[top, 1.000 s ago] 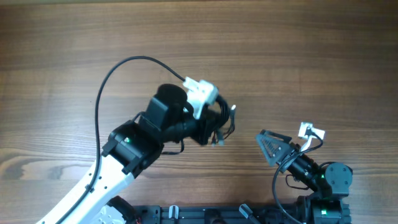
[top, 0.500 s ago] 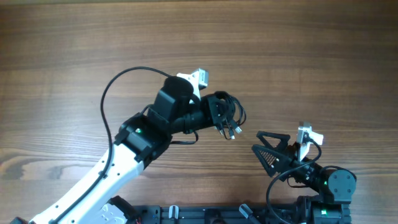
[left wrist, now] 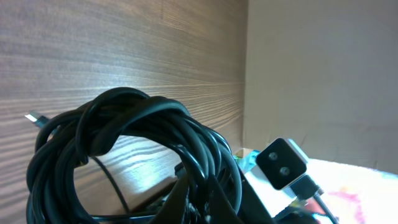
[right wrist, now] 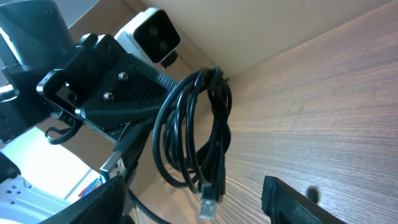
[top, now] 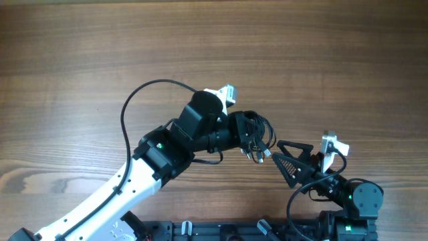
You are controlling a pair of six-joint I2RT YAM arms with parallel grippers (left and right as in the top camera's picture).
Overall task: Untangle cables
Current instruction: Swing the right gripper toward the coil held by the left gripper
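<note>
Overhead: your left arm reaches diagonally to mid-table. The left claw is clamped on the cables, a coiled bundle just beside your right claw, whose jaws are spread.

Left wrist: the bundle fills the lower left of the view.

Right wrist: the coil hangs from the left claw, off the table, with a plug dangling between your spread jaws.

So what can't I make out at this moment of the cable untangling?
- Overhead: the tangled bundle of thin black cables is too small and dark to count the cords or trace the knot, and the left gripper covers part of it.
- Left wrist: the bundle fills the lower left of the view and hides that gripper's fingertips and its grip.
- Right wrist: the bottom edge cuts off the black fingers of the right gripper.
</note>
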